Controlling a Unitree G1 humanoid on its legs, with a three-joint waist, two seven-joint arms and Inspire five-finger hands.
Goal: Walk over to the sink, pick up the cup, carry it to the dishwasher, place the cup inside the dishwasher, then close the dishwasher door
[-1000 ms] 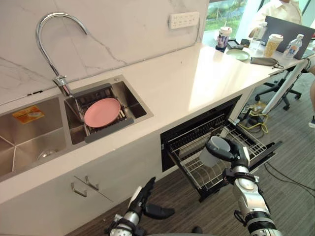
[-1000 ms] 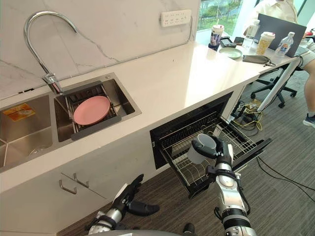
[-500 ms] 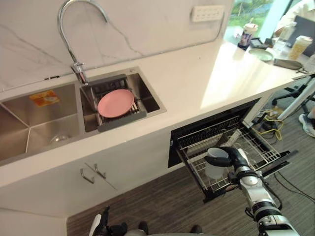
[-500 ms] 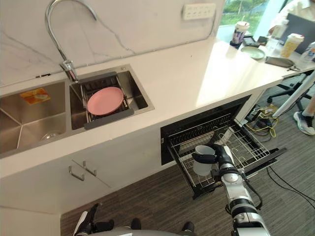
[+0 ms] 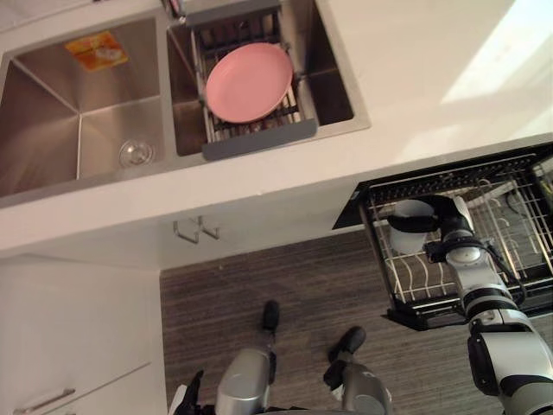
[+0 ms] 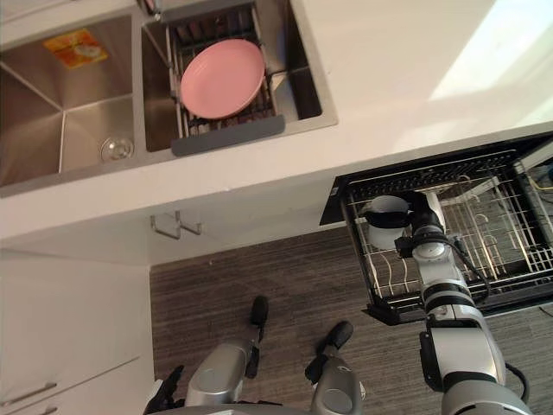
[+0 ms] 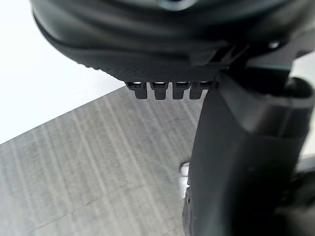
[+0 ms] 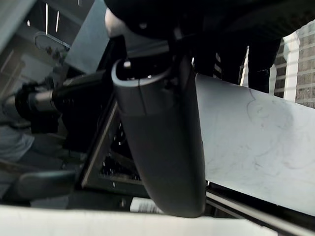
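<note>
The white cup (image 5: 413, 232) is upright in my right hand (image 5: 449, 221), whose fingers curl round it. It hangs at the left end of the pulled-out dishwasher rack (image 5: 510, 259), among the wire tines; whether it rests on them I cannot tell. In the right wrist view the cup's white wall (image 8: 256, 147) shows beside my dark thumb (image 8: 162, 147). My left hand (image 6: 166, 391) hangs low by the floor with its fingers relaxed, holding nothing.
The open dishwasher rack juts out from under the counter. A pink plate (image 5: 249, 81) lies in a drainer in the right sink basin (image 5: 333, 78); the left basin (image 5: 78, 130) adjoins it. Cabinet handles (image 5: 196, 230) stick out below the white counter (image 5: 432, 69).
The camera has tipped down and moved closer to the counter. My right hand has carried the cup lower and further into the rack. My left hand has dropped to the picture's bottom edge.
</note>
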